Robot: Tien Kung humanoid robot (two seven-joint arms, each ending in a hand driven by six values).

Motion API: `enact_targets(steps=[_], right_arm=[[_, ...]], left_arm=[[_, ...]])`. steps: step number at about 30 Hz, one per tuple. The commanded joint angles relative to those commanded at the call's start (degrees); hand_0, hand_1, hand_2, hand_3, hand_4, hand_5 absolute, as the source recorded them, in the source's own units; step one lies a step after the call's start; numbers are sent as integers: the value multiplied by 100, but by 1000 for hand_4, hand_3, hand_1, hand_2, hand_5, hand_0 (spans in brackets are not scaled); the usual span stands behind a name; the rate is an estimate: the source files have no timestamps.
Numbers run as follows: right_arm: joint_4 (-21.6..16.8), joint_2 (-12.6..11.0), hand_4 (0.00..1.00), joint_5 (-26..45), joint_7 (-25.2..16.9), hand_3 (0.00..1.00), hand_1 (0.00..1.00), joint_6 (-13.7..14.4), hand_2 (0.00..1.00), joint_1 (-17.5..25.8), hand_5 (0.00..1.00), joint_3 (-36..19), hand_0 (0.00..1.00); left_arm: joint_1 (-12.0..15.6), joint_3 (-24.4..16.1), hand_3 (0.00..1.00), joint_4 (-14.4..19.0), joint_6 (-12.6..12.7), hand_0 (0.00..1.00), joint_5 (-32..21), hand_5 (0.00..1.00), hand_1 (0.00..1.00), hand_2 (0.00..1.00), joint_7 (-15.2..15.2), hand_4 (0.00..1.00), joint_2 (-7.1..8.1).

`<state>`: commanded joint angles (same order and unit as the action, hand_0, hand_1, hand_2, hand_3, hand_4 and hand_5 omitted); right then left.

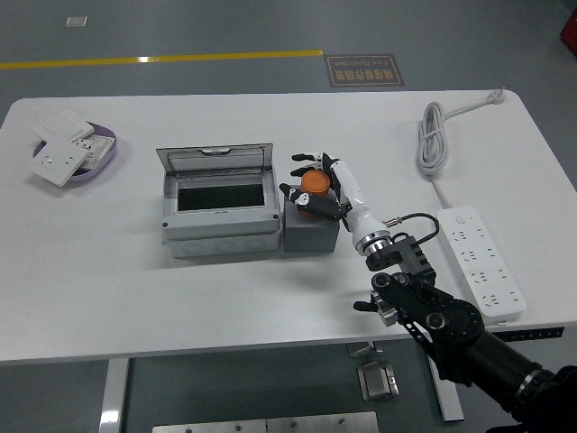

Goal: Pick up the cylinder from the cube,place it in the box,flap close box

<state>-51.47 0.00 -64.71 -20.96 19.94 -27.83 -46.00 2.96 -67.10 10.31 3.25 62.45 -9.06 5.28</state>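
Fig.: grasp phase, step 1 of 3. The cylinder (315, 183), orange, stands upright in its seat on top of the grey cube (311, 231), which sits just beside the right wall of the box (219, 212). The right hand (314, 188) reaches in from the lower right w/ fingers (302, 161) curved round the cylinder's far side and the thumb on its near side; digits look wrapped about it, though whether they press firmly or only cage it can't be told from this angle. The cylinder appears not yet lifted. Box lid (215, 159) is tilted up at the back, interior dark and open. Left arm not seen. Judged next: firm up the grip, lift straight up to clear the cube's seat, carry left over the box wall, lower into the opening, release; then tip the lid fwd to shut. Elsewhere on the table (270, 298): power strip (481, 262), coiled cable (435, 135), tray of switch plates (68, 151), all well apart from the work.
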Motion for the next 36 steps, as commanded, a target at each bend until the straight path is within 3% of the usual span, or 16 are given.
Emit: enact_targets(steps=[19,20,25,26,36], right_arm=[[36,0,808,78,-4,634,636,92,521,-34,156,147,653],[37,0,466,78,-1,586,615,94,509,-36,68,157,665],[41,0,466,74,17,586,615,113,509,-42,68,202,665],[41,0,324,71,21,470,577,120,480,-42,2,209,598],[22,0,282,19,75,423,563,205,476,-29,2,233,574]], left_arm=[[-26,47,578,0,-11,576,-28,227,590,551,56,597,5],[-27,60,578,0,-13,576,-40,229,592,551,64,597,4],[-39,78,578,0,-16,576,-54,229,592,551,84,597,2],[-40,80,579,0,-16,576,-57,232,592,551,89,594,3],[-48,114,579,0,-20,576,-103,239,596,552,144,594,17]])
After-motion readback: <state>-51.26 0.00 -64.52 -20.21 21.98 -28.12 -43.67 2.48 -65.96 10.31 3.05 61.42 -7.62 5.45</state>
